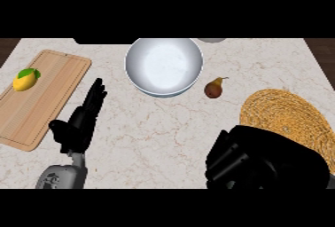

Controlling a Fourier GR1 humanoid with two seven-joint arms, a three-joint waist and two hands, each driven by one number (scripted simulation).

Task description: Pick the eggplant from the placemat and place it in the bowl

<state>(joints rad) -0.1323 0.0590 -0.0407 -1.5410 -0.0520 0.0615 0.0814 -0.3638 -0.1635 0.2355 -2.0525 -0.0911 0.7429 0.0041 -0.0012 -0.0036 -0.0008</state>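
Right robot hand [252,162] at table's near-right edge, over near part of placemat [288,115], curled; eggplant not visible, prob. hidden inside, can't confirm. Bowl [163,66] at far edge, centre, awaiting drop. Left robot hand [82,119] near-left, fingers straight, just resting.

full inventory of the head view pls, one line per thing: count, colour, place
bowl: 1, white, back centre of the counter
pear: 1, brown, just right of the bowl, apart from it
placemat: 1, woven straw-yellow, right side, near part hidden by the right hand
cutting board: 1, light wood, left side
lemon: 1, yellow with a green leaf, on the board's far end
counter: 1, pale marble
pale object: 1, at the back edge, cut off, cannot tell what
eggplant: not visible
left hand: 1, black, open, fingers straight, beside the board
right hand: 1, black, over the placemat's near part; grasp cannot be told
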